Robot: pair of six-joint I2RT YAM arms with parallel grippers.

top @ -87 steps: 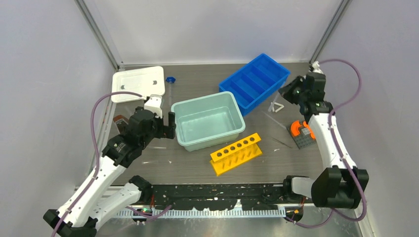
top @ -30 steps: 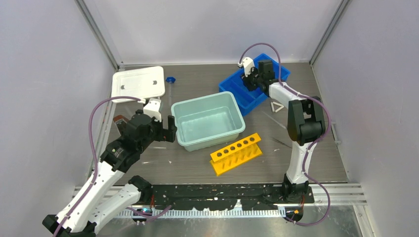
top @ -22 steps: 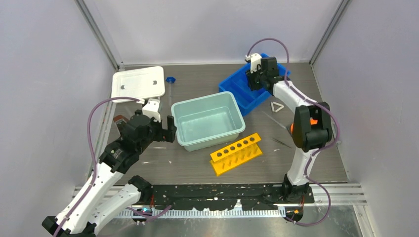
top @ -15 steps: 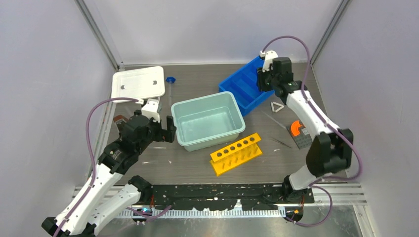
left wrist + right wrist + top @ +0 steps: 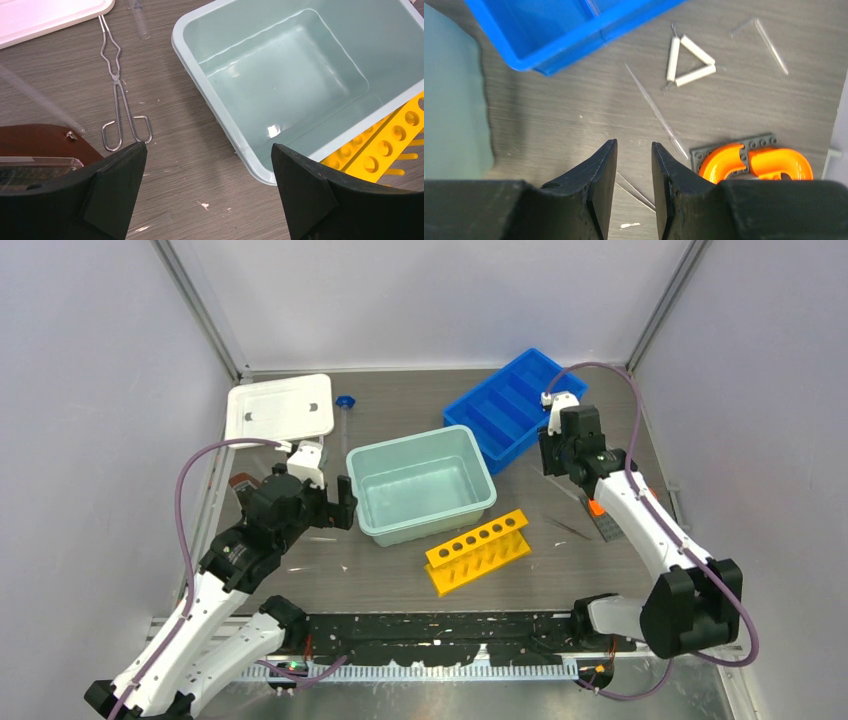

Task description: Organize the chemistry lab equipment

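The left gripper [image 5: 207,200] stands wide open with nothing between its jaws. Just ahead of its left jaw lie the metal tongs [image 5: 117,85]. Their loop handles are nearest the jaw, the long axis runs straight away from it, and the tips end beside the white lid [image 5: 45,17]. Right of those tips a slim clear tube [image 5: 140,22] lies along much the same line, rounded end toward the jaws. The top view shows its blue cap [image 5: 346,400] at the far end. Ahead of the right jaw sits the pale teal tub [image 5: 200,75], with the yellow rack [image 5: 385,150] just to its right.

The right gripper [image 5: 634,180] keeps a narrow gap between its jaws and holds nothing. On the table below that gap a thin metal piece [image 5: 634,188] slants from near-right to far-left. Farther ahead a clear thin rod [image 5: 656,112] slants the same way, its near end by the orange piece [image 5: 754,162]. Beyond it the wire triangle [image 5: 689,60] lies flat, one corner pointing right. The blue divided tray [image 5: 574,46] is at far left.
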